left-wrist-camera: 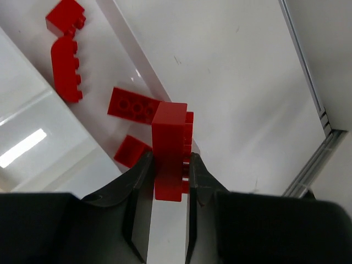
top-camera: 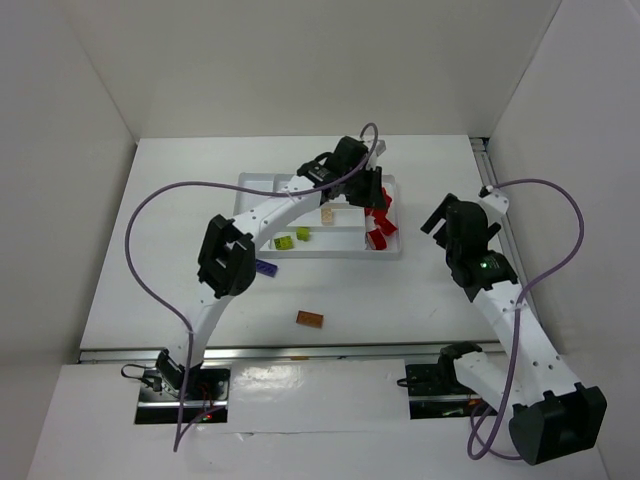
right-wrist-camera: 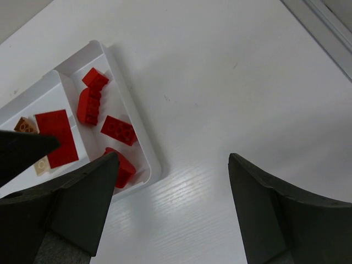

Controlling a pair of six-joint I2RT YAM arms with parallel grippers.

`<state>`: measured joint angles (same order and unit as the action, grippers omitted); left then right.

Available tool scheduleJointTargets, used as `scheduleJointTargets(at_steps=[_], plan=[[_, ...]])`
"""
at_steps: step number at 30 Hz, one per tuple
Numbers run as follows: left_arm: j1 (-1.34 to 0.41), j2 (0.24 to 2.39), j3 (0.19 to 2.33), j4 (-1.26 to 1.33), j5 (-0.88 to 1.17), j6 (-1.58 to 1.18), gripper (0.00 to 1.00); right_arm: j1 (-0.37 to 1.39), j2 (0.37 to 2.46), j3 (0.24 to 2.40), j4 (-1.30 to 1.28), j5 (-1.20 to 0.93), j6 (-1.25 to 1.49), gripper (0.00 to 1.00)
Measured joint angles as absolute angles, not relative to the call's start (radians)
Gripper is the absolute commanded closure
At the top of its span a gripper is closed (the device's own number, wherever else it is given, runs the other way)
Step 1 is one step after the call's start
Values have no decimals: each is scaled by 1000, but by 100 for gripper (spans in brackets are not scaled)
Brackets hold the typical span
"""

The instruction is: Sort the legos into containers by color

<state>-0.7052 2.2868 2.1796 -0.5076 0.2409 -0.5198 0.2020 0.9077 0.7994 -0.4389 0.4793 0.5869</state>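
Note:
My left gripper (left-wrist-camera: 168, 165) is shut on a red lego (left-wrist-camera: 170, 146) and holds it above the right-end compartment of the white tray (top-camera: 250, 183). Several red legos (left-wrist-camera: 132, 104) lie in that compartment below it. In the top view the left gripper (top-camera: 372, 195) is over the tray's right end, beside the red legos (top-camera: 380, 228). Two yellow-green legos (top-camera: 292, 238) and a tan lego (top-camera: 327, 213) lie in other slots. A blue-purple lego (top-camera: 265, 267) and an orange-brown lego (top-camera: 309, 319) lie on the table. My right gripper (right-wrist-camera: 173, 165) is open and empty, just right of the tray (right-wrist-camera: 140, 143).
White walls enclose the table on the left, back and right. A metal rail (top-camera: 300, 352) runs along the near edge. The left arm (top-camera: 250, 225) stretches across the tray's near side. The right gripper (top-camera: 437, 214) hovers between the tray and the right wall.

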Motion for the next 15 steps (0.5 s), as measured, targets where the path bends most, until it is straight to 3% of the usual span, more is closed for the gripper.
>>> scheduleJointTargets(at_steps=[6,8,9,10,11,15], plan=[[-685,2409,2283,-434,247,-523,90,202,900,799,-463,498,583,13],[-678,2438,2304,-419,246,-522,70,202,902,799,-471,499,583,13],[-674,2449,2312,-413,245,-523,51,202,904,799,-473,499,582,13],[-670,2459,2317,-406,244,-519,42,202,905,799,-475,500,583,13],[-666,2466,2321,-401,245,-518,25,202,906,799,-476,500,583,13],[-653,2471,2328,-384,270,-523,0,202,907,799,-481,501,583,13]])
